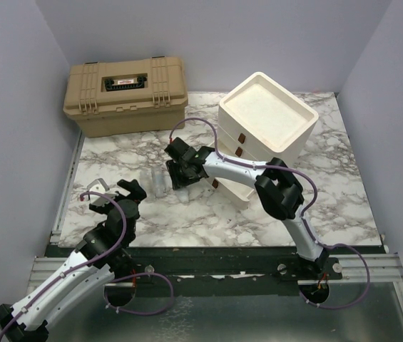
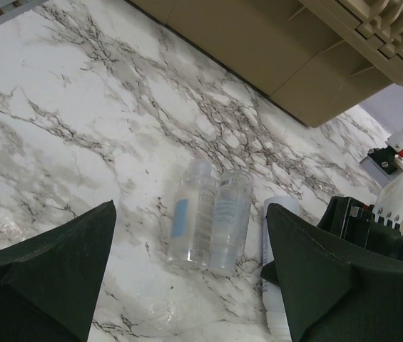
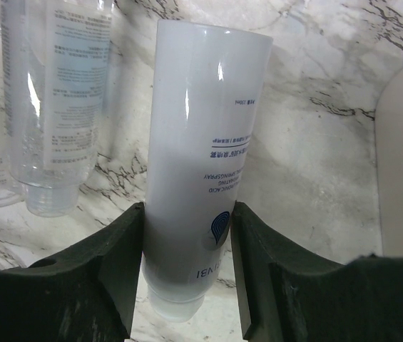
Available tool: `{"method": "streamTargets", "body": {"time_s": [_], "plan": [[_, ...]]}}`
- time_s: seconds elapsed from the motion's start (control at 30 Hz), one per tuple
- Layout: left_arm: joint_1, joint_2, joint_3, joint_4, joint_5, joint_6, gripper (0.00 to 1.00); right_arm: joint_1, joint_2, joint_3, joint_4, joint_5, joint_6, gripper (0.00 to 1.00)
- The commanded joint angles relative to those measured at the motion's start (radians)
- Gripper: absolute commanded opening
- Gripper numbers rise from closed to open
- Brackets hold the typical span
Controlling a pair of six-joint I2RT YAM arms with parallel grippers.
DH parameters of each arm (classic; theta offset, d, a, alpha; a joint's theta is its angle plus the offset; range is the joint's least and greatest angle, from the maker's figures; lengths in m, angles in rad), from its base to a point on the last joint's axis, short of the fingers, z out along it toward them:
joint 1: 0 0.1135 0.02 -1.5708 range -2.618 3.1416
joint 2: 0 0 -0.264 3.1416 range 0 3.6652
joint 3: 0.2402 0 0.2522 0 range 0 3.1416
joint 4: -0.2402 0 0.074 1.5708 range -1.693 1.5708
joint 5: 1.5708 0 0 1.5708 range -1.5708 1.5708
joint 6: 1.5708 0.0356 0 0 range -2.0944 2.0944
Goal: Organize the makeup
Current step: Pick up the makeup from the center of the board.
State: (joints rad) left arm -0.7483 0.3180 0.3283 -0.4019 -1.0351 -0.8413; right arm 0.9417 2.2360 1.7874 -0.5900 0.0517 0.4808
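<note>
robot test cell in a lab
plain pale walls box in a marble-patterned surface; a left arm and a right arm are bolted to a metal rail at its near edge.

Bright, even light is thrown from above, and only soft, short shadows are cast on the marble table beneath the arms and beside the cream drawer unit, whose top is nearly washed out in the overhead view. In the right wrist view, narrow vertical glare streaks are seen on the whitish bottle, its small print kept legible, while the dark fingers of the right gripper are rendered underexposed and soft at the lower edge. In the left wrist view, the clear bottles are shown slightly hazy, and the tan toolbox is stretched toward the upper corner.
</note>
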Motion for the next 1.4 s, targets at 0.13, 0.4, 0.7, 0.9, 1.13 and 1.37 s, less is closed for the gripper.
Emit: {"method": "streamTargets", "body": {"time_s": [0.13,0.4,0.7,0.9,1.13,1.37], "plan": [[0.002,0.003,-0.027,0.001,0.039,-0.015,0.88,0.005,-0.107,-0.05,0.081,-0.034,-0.032,0.45],[0.002,0.042,-0.023,0.015,0.054,-0.006,0.88,0.005,-0.174,-0.062,0.079,-0.036,-0.065,0.41],[0.001,0.047,-0.017,0.022,0.066,-0.01,0.88,0.005,-0.311,-0.114,0.087,0.032,-0.104,0.39],[0.002,0.05,-0.011,0.027,0.071,-0.005,0.88,0.003,-0.382,-0.154,0.066,0.157,-0.151,0.39],[0.002,0.074,-0.008,0.047,0.088,0.009,0.88,-0.046,-0.455,-0.223,0.024,0.208,-0.223,0.39],[0.001,0.118,-0.003,0.079,0.115,0.027,0.9,-0.12,-0.552,-0.338,0.028,0.176,-0.313,0.39]]}}
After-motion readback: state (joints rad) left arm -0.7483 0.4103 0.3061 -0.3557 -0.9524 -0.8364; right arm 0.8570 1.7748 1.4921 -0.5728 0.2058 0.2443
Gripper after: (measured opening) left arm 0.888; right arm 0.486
